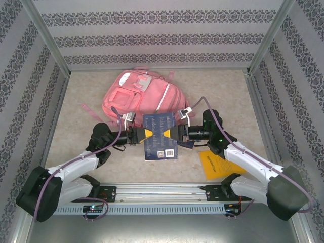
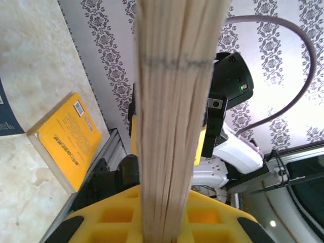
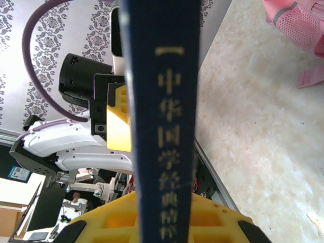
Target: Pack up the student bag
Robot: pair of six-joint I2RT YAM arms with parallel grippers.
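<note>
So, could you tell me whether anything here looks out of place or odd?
The blue book is clamped from both sides, left gripper on its page edge, right gripper on its spine, in front of the student bag. The yellow book lies skewed beside the right arm. Nothing looks spilled or damaged.

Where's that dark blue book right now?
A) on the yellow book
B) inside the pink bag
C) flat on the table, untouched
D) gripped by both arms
D: the blue book is clamped at opposite edges by the left jaws and the right jaws.
</note>
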